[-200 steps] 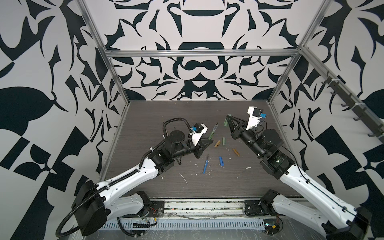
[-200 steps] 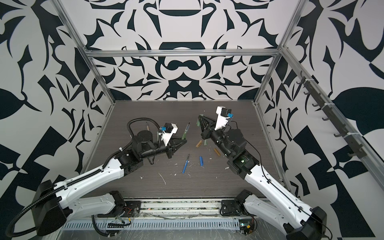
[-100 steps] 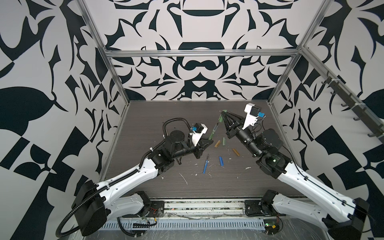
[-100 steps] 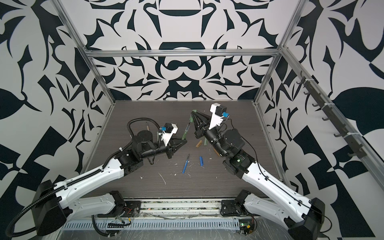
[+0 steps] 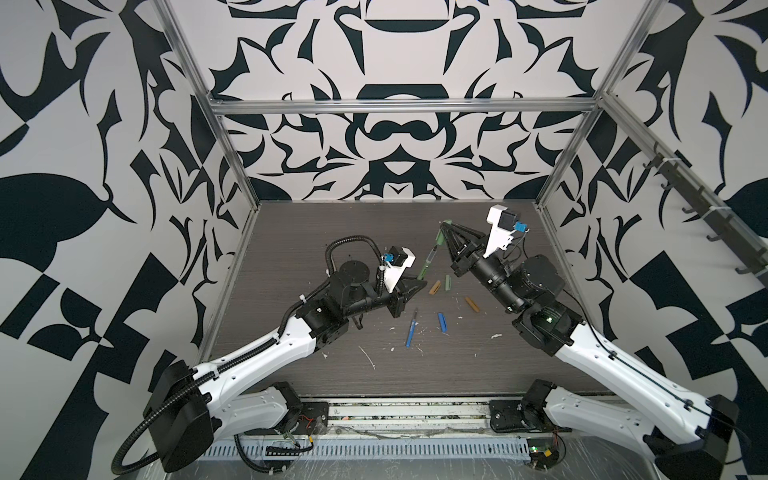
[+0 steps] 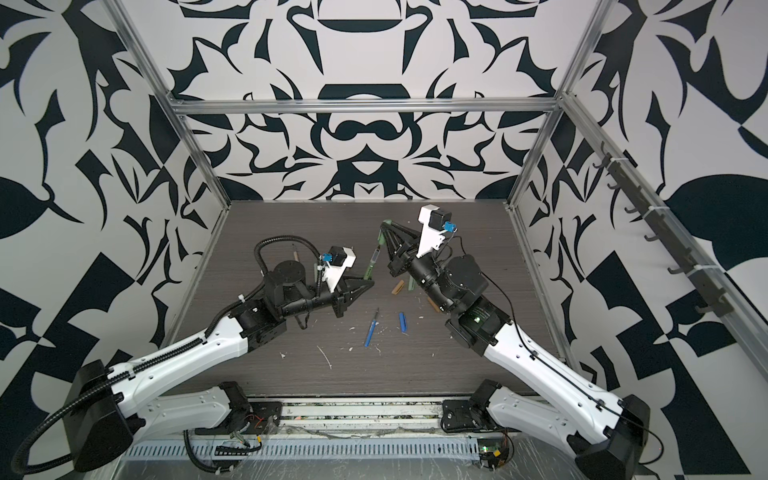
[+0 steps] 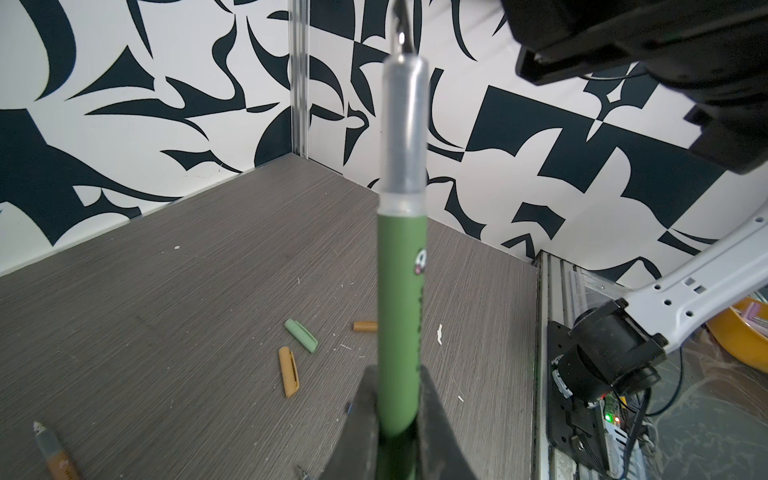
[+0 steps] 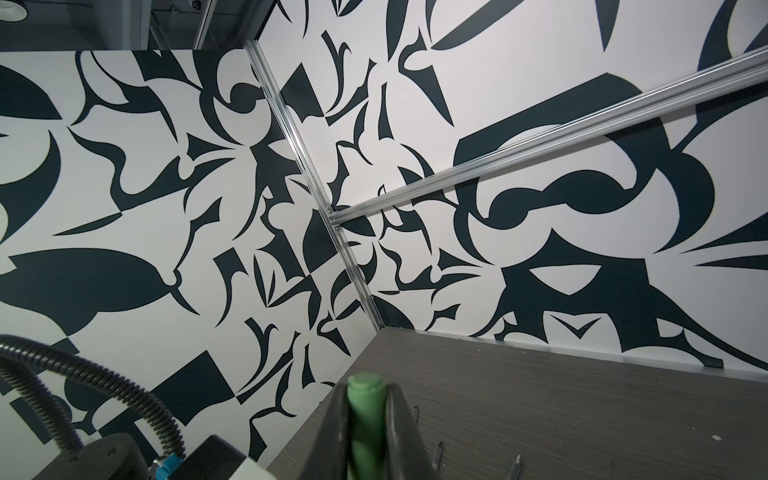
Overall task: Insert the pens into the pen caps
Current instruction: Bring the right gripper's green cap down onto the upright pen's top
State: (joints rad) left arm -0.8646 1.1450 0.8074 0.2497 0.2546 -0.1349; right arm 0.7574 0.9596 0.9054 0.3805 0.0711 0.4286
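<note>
While pen [image 5: 424, 270] holds still, cap [image 5: 439, 239] has neared.

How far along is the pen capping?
Done: nothing; no capped pen shows in any view. In hand: the left gripper is shut on the green pen, tip aimed up at the green cap held in the right gripper; not seated yet. Left: the blue pen, blue cap, tan cap, pale green cap and brown cap lie loose on the table.
</note>
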